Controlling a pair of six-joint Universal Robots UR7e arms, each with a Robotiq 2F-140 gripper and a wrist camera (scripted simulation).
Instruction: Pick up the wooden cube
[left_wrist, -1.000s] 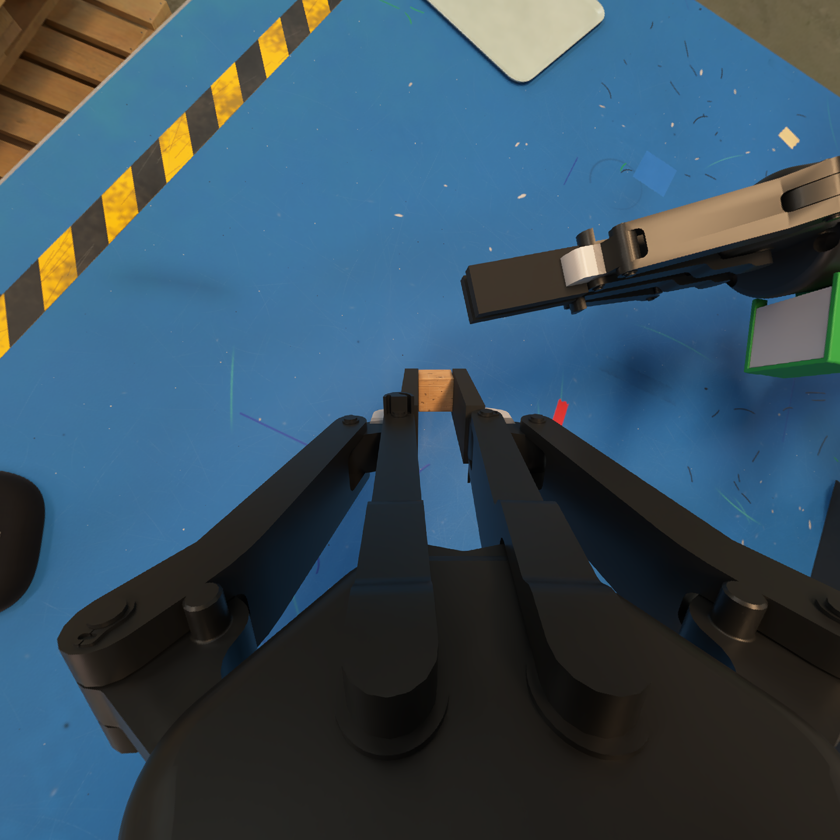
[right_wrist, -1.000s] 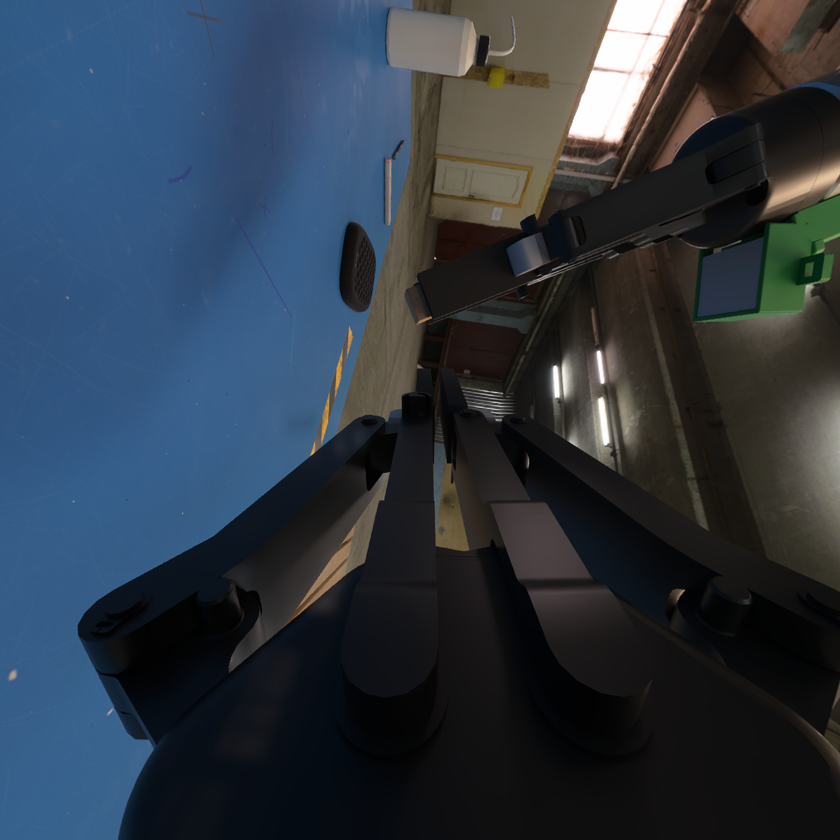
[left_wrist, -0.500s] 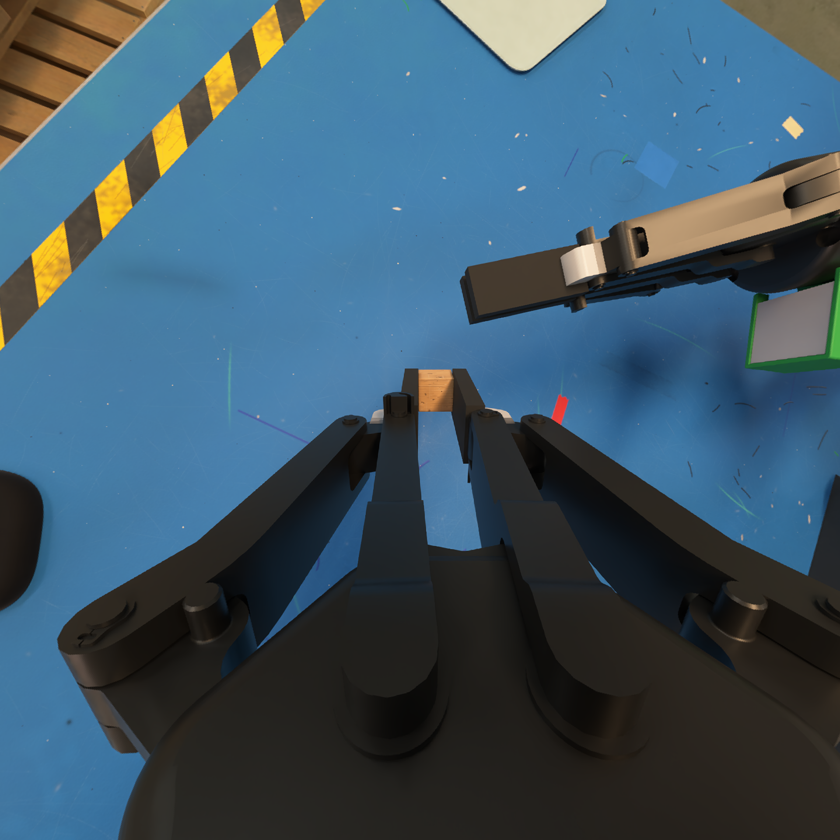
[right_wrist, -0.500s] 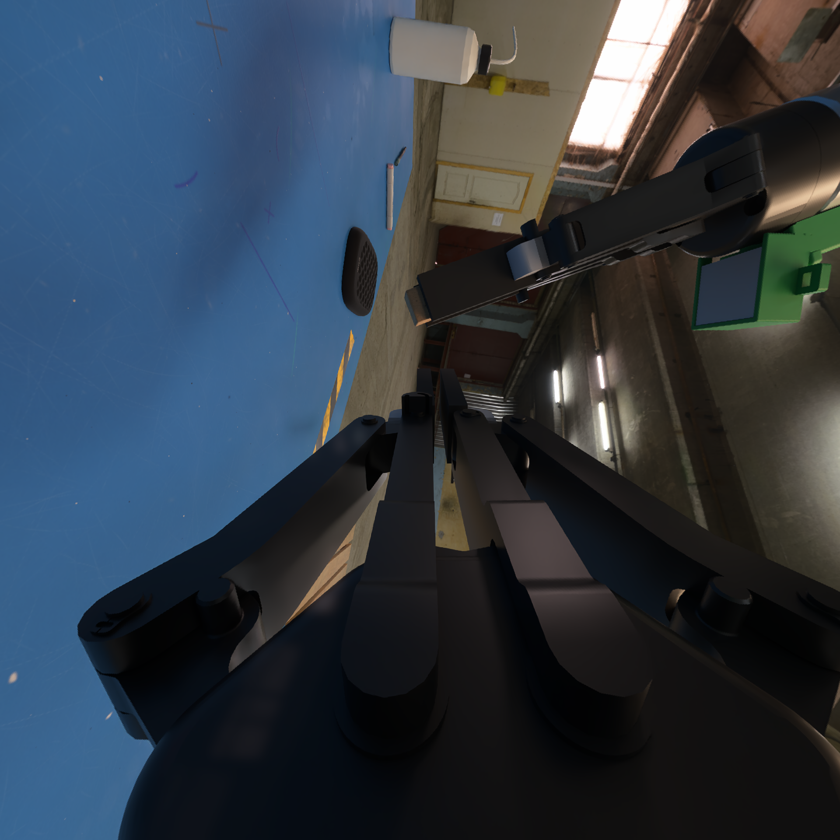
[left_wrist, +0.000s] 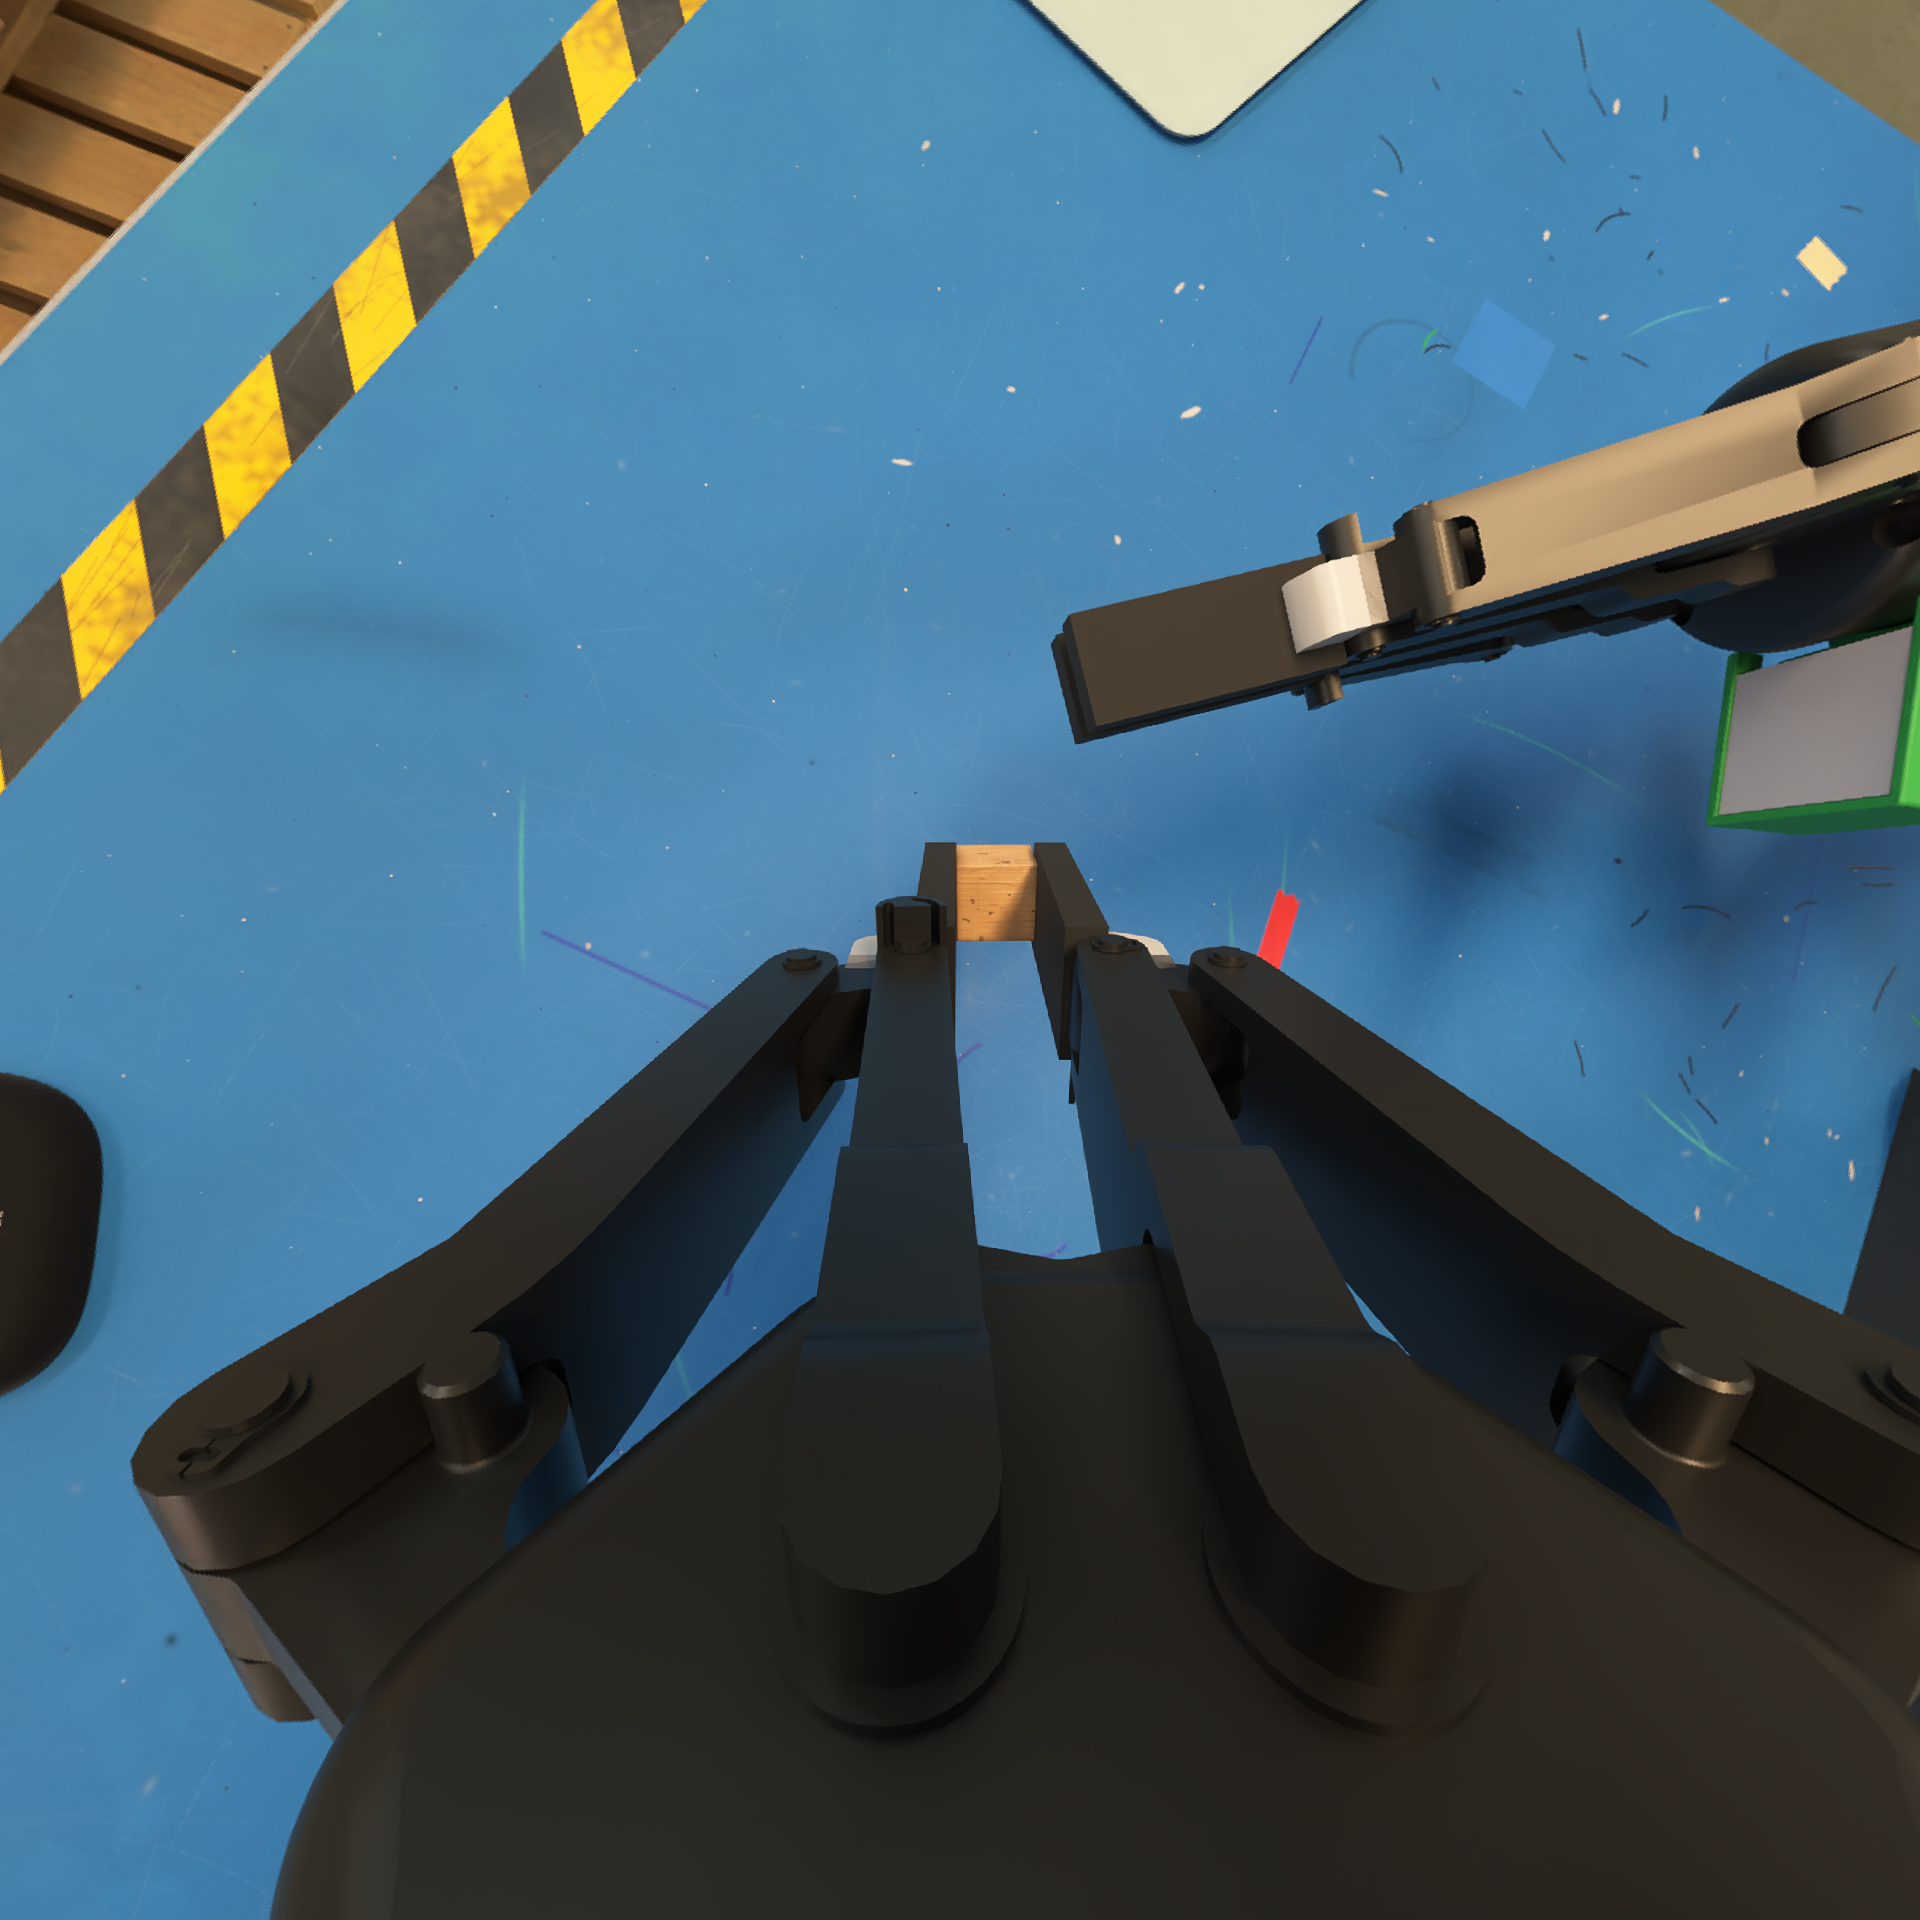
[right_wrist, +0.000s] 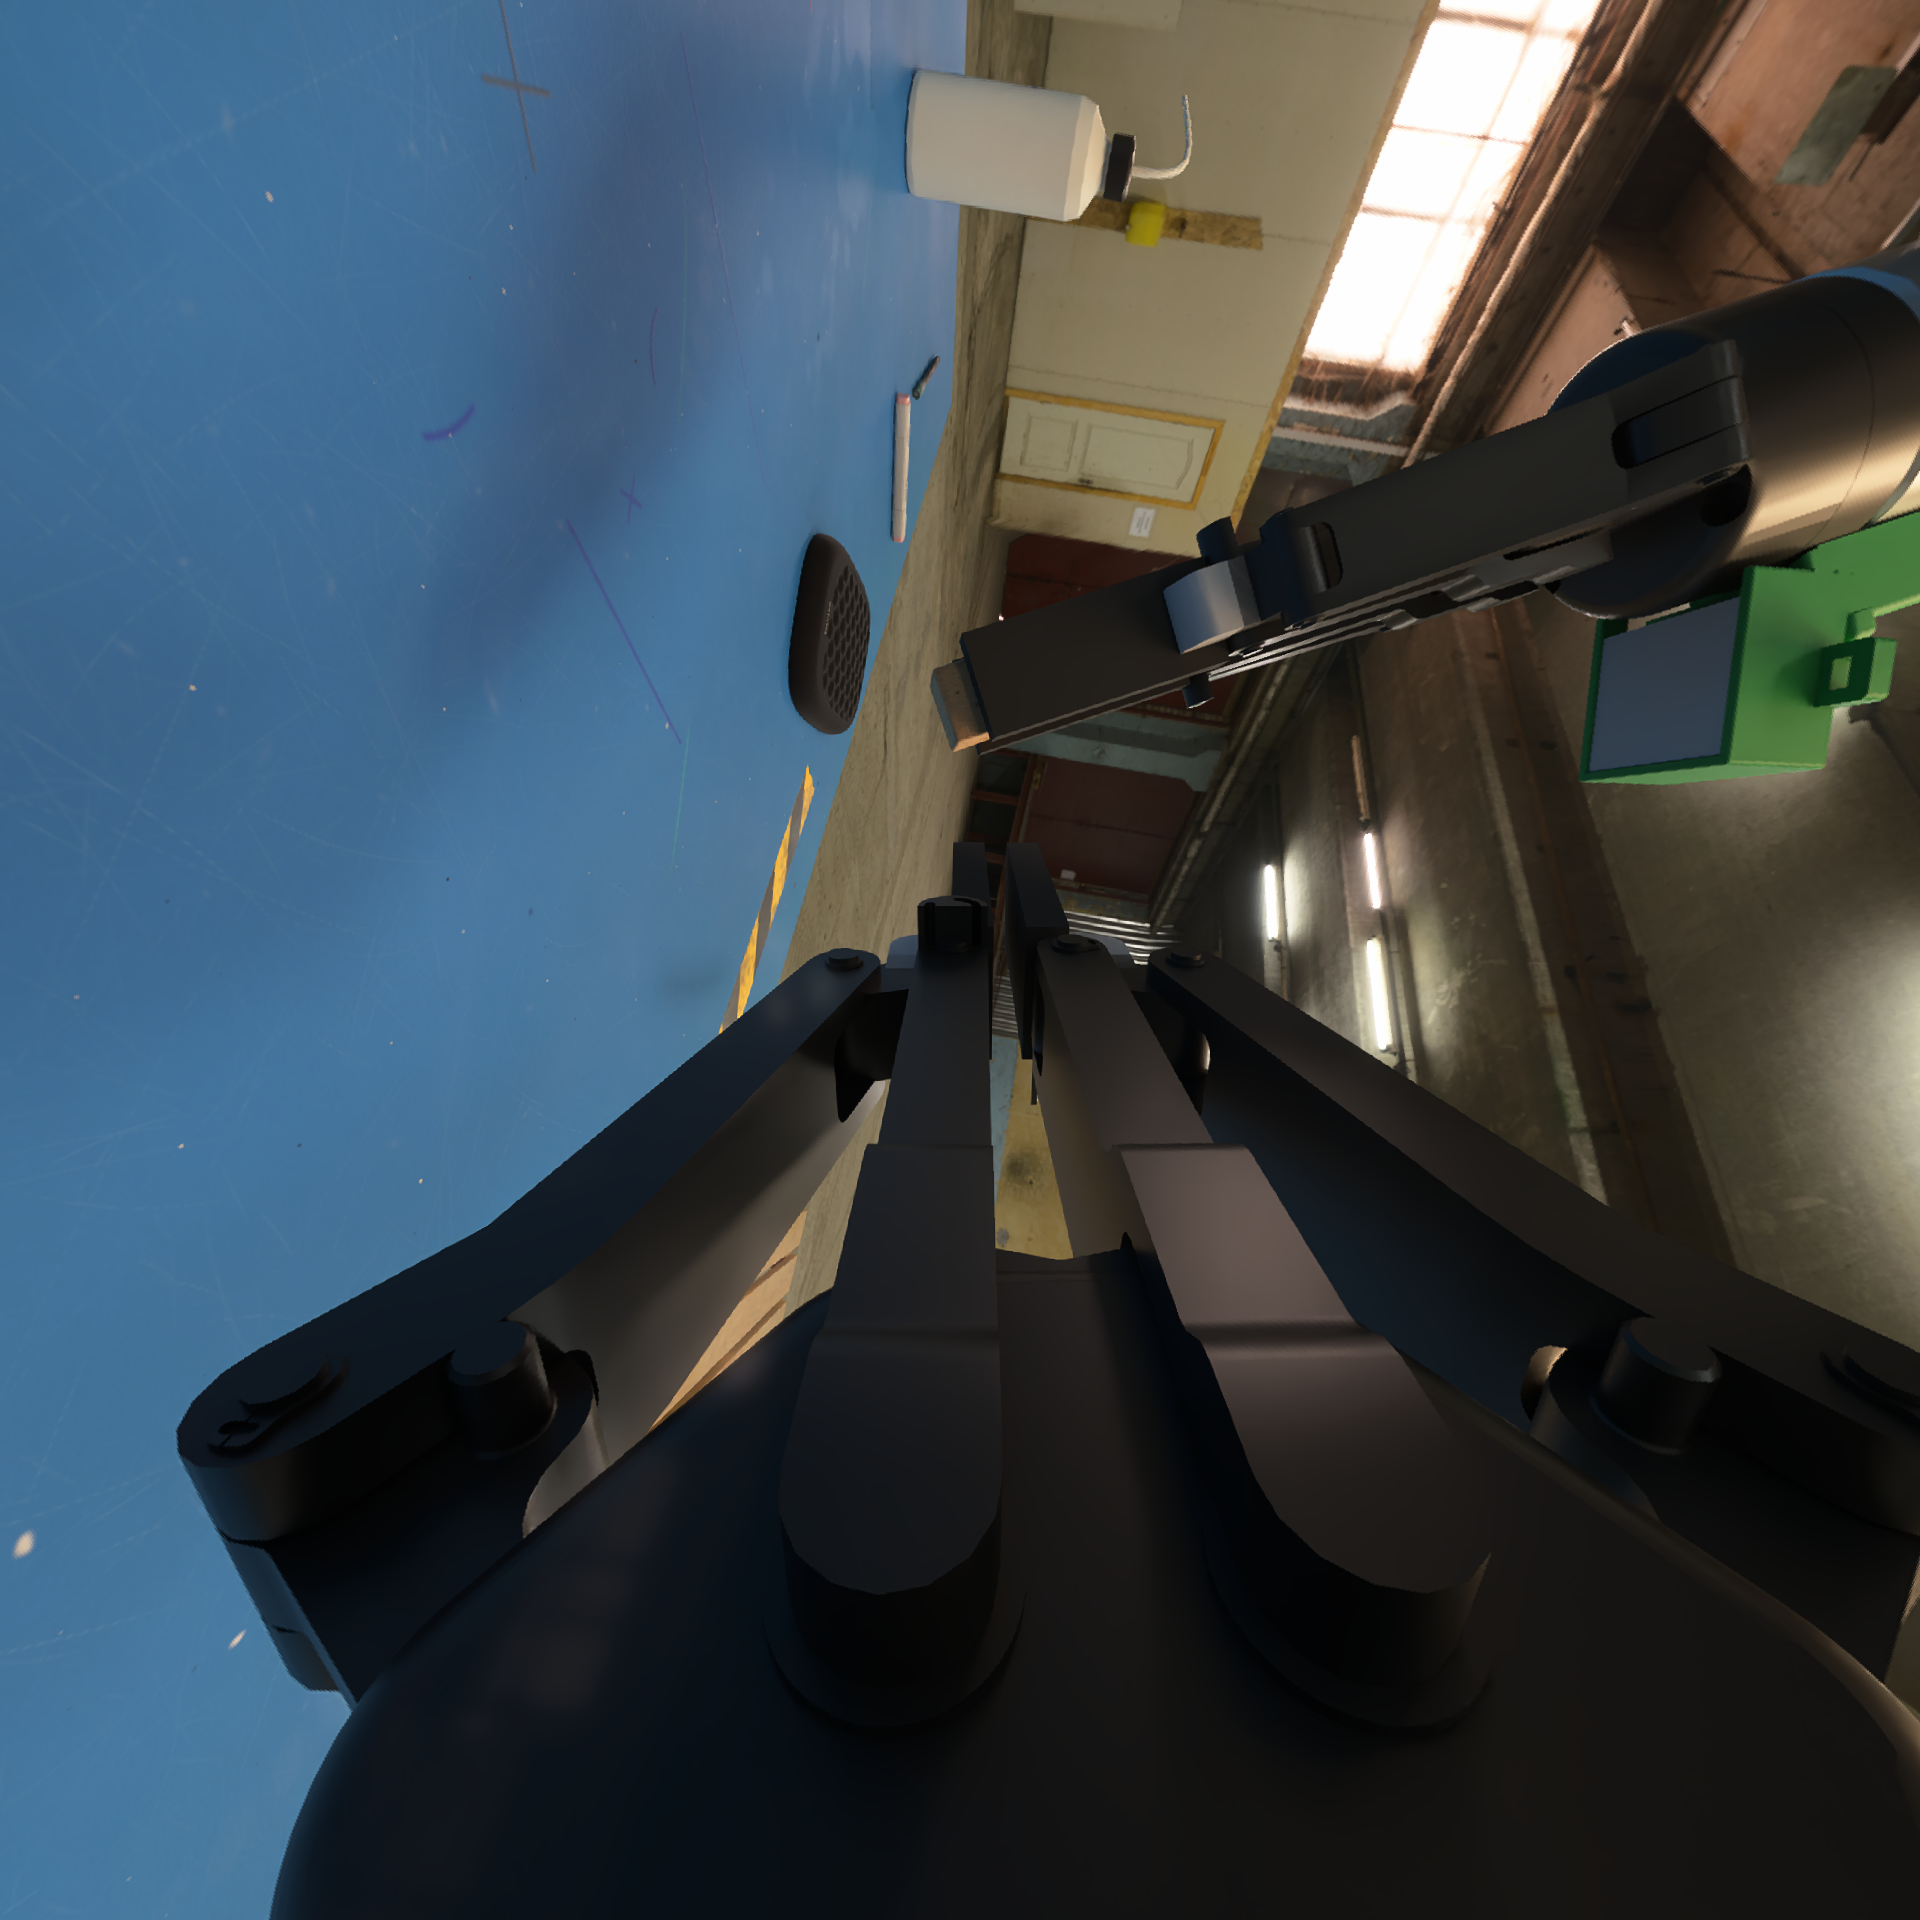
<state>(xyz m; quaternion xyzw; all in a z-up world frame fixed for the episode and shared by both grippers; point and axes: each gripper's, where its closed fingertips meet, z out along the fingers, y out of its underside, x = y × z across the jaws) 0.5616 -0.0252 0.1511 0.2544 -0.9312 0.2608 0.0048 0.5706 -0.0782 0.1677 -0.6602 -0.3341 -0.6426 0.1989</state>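
Observation:
The wooden cube (left_wrist: 995, 896) is a small light-brown block clamped between my left gripper's (left_wrist: 995, 862) two dark fingertips, above the blue table (left_wrist: 727, 623). My right gripper (left_wrist: 1075, 681) reaches in from the right, fingers together and empty, just beyond and right of the cube. In the right wrist view my right gripper (right_wrist: 995, 862) is shut on nothing. There the left gripper (right_wrist: 956, 707) crosses the upper right, with an end of the cube (right_wrist: 948, 688) showing at its tip.
A white pad (left_wrist: 1195, 52) lies at the far edge. A yellow-black stripe (left_wrist: 312, 353) and wooden slats (left_wrist: 83, 125) run along the left. A black perforated oval object (right_wrist: 831, 634), a white bottle (right_wrist: 997, 145) and a pen (right_wrist: 900, 468) sit on the table. A red mark (left_wrist: 1278, 925) lies right of the cube.
The table marks and the white pad have slid slightly towards the top of the left wrist view. The cube stays clamped. The two grippers keep the same position relative to each other.

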